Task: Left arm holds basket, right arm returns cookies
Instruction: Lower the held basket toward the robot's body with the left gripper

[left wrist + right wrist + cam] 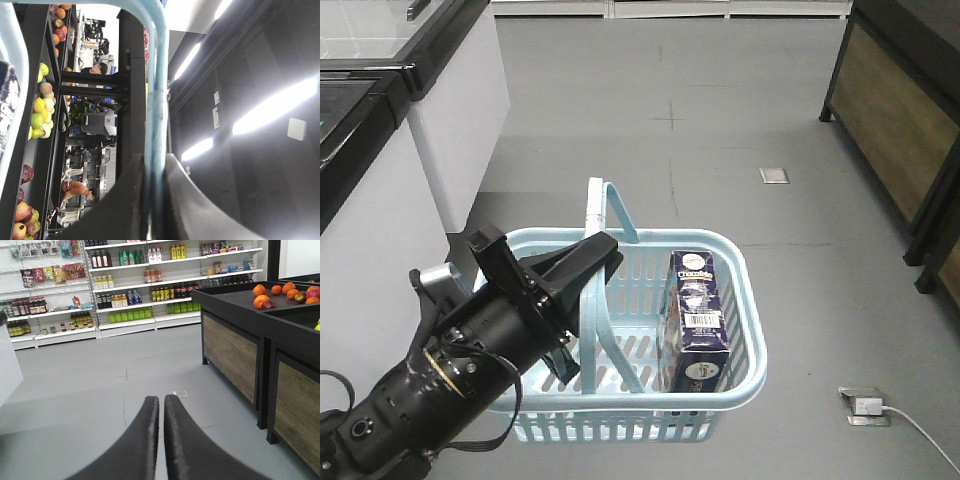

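Note:
The light blue basket (752, 335) hangs above the grey floor in the front view. My left gripper (603, 252) is shut on both of its hoop handles (593, 215), brought together. In the left wrist view those handles run straight down between the two black fingers of the left gripper (155, 169), which press on them from both sides. The navy cookies box (698, 318) stands upright inside the basket, against its right wall. My right gripper (161, 399) shows only in the right wrist view; it is shut with nothing in it and points out over the shop floor.
A white freezer cabinet (455, 110) stands left of the basket and a dark wooden stand (900, 110) at the right. A floor socket with a cable (865, 408) lies near the basket. Ahead of the right gripper are drink shelves (130, 290) and a fruit stand (240, 340).

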Motion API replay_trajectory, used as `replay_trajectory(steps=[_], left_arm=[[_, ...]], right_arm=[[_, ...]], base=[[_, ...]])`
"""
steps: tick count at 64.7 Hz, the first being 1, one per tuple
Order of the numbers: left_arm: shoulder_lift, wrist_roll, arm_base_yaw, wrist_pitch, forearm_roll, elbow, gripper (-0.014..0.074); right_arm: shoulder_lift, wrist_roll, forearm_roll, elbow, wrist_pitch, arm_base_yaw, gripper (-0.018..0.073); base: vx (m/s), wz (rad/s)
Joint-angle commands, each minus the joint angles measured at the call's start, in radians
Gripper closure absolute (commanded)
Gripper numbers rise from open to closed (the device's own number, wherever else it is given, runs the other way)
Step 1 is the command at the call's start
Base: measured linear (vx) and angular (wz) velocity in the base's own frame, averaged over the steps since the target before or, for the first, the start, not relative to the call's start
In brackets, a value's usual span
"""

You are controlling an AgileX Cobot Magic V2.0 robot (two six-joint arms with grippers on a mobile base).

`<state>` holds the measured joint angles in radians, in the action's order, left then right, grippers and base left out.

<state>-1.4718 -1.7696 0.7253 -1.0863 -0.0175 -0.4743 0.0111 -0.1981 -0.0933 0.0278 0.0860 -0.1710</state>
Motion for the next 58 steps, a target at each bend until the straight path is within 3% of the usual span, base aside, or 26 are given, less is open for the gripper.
replay_trajectory(steps=[1,32,58], left_arm=[[0.042,-0.004,0.004,-0.287,0.010,-0.027,0.0599],[0.041,-0.004,0.002,-0.287,0.007,-0.027,0.0599],[0.041,-0.003,0.002,-0.287,-0.053,-0.027,0.0599]], right_arm=[[-0.011,0.014,-0.003,0.018,-0.072,-0.004,0.0568],[-0.011,0.014,-0.003,0.018,-0.071,-0.004,0.0568],[-0.011,0.014,-0.003,0.018,-0.071,-0.004,0.0568]], base=[[0.00,0.00],[0.00,0.00],[0.00,0.00]])
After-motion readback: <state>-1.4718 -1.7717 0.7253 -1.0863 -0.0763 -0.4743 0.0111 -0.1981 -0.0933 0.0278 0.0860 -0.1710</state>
